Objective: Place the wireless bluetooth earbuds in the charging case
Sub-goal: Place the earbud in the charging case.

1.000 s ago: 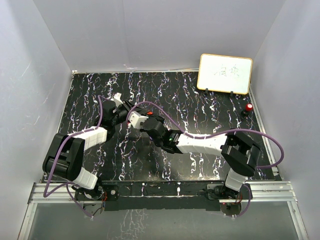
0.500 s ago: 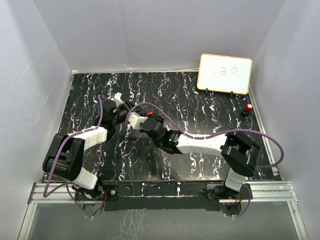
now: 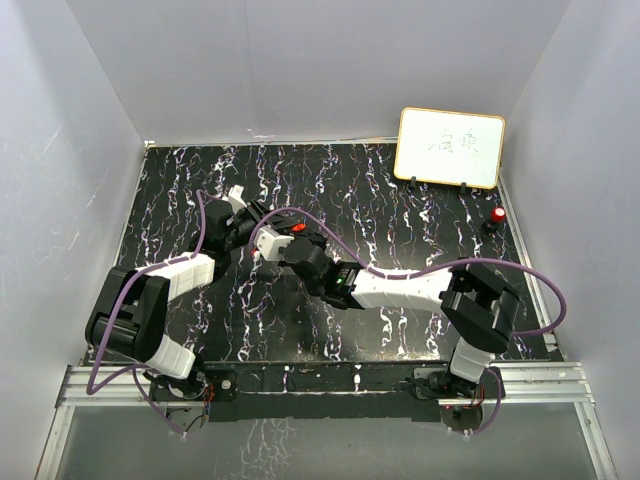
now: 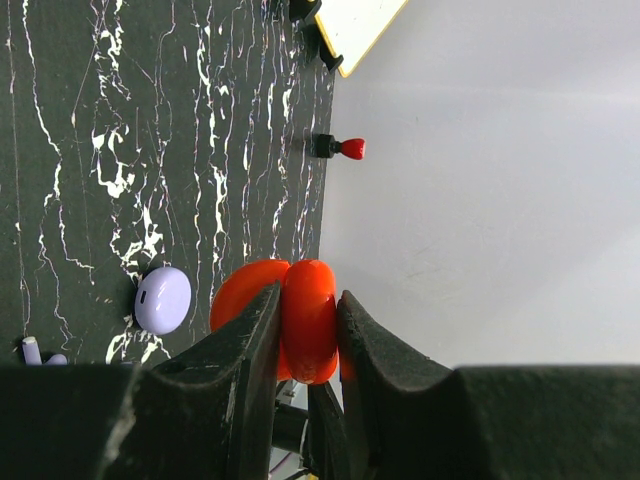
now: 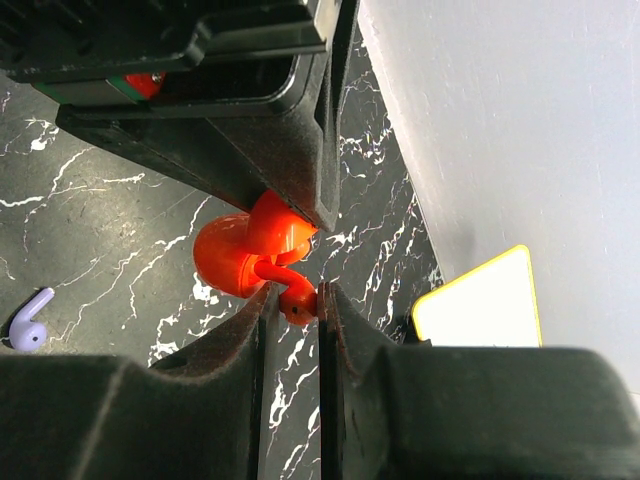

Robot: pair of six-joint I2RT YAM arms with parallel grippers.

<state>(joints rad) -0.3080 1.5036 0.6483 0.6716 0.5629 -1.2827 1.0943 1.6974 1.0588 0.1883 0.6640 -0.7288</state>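
Note:
In the left wrist view my left gripper is shut on the red charging case, which it holds open on edge above the table. In the right wrist view my right gripper is shut on the red earbud. The earbud's tip touches the open red charging case. From above, the left gripper and the right gripper meet left of the table's middle. A purple round case and a purple earbud lie on the black marble table.
A small whiteboard stands at the back right corner. A red-capped knob on a black base sits by the right wall. Grey walls close in the table on three sides.
My right gripper has stayed in place with the red earbud, close to the case in the left gripper. The left arm has stayed still.

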